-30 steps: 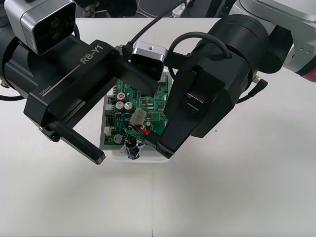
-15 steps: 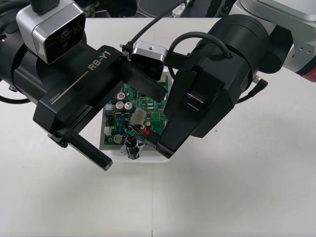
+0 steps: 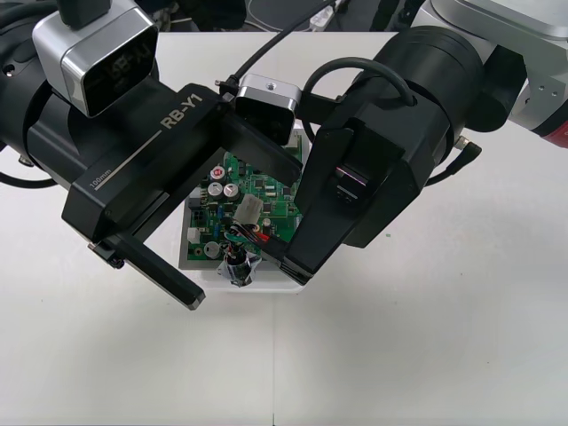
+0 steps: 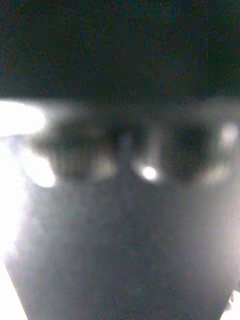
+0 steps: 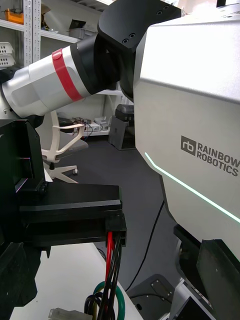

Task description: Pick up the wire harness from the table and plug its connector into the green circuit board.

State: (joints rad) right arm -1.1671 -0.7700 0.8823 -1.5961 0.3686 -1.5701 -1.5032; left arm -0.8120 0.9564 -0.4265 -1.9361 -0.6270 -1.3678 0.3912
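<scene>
Over the board [image 3: 266,191], the right gripper [image 3: 293,264] is slanting down from the right, pinching the harness [image 3: 241,238] by its black connector, the socket [image 3: 237,268] sitting at the board's near edge. The left gripper [image 3: 237,231] is reaching in from the left, its fingers [image 3: 160,271] spread wide either side of the board.

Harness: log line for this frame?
left claw open over board | right claw shut on harness | socket at base near edge | insertion: cannot tell
</scene>
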